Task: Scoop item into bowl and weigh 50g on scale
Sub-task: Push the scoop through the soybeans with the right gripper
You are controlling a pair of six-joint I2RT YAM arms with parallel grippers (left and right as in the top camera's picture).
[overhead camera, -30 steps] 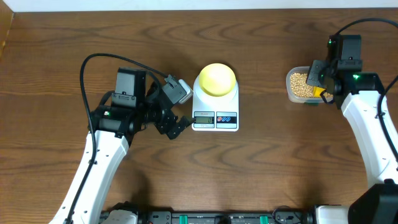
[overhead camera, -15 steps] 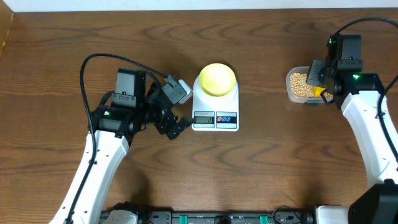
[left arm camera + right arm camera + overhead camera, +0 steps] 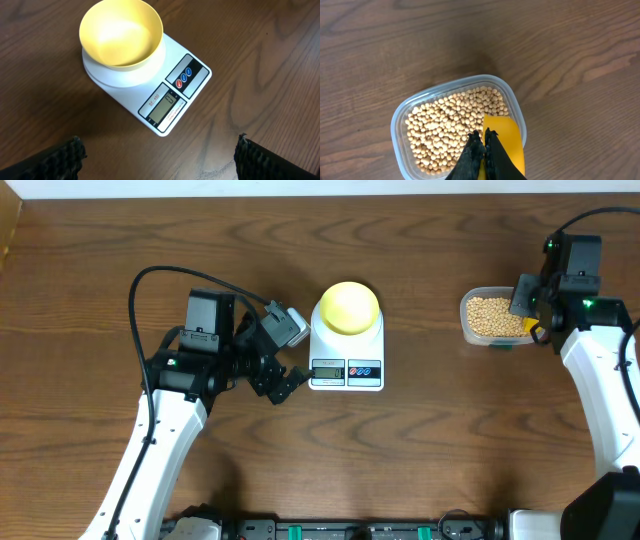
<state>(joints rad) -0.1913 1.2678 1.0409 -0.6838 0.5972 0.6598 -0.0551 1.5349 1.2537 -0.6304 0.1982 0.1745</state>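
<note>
The pale-yellow bowl (image 3: 347, 307) (image 3: 121, 35) stands empty on the white scale (image 3: 372, 340) (image 3: 185, 75). My left gripper (image 3: 292, 355) (image 3: 159, 142) hovers open just left of the scale, with nothing between its fingers. The tan beans (image 3: 485, 315) (image 3: 445, 125) fill a clear plastic tub (image 3: 466, 320) (image 3: 400, 115) at the right. My right gripper (image 3: 528, 315) (image 3: 483, 134) is over the tub's right side, shut on a yellow scoop (image 3: 518, 330) (image 3: 505, 137). The scoop's blade lies on the beans by the tub's right wall.
Brown wooden table all round. The left arm's black cable (image 3: 160, 275) loops over the table behind the left gripper. The scale's display (image 3: 162, 105) and three coloured buttons (image 3: 183, 77) face my left gripper.
The right arm has shifted a little to the right, baring more of the beans in the overhead view. The left arm, bowl and scale have not moved.
</note>
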